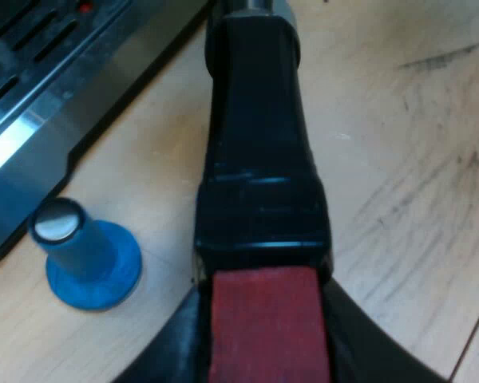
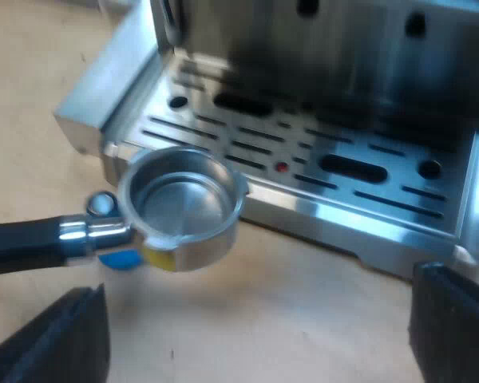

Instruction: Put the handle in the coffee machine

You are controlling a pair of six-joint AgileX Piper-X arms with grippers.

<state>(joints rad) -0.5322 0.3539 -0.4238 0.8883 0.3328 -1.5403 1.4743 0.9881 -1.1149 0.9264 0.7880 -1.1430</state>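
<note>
The left pincer [image 1: 267, 351] grips the holder [image 1: 259, 159] at the red end of its dark handle; its metal basket is just beside the espresso machine [image 2: 319, 159] drip tray, unlocked, above the blue tamper [image 1: 88, 259] on the worktop [image 1: 399, 159]; the right pincer [image 2: 255, 335] gapes wide, empty.

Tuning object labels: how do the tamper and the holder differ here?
Colour: the tamper is blue with a metal top; the holder is a metal cup on a black handle ending in red.
Pose: the tamper stands upright on the table; the holder is level.
Support: the tamper is free; the left pincer grips the holder's handle.
Both are near the machine's drip tray.
</note>
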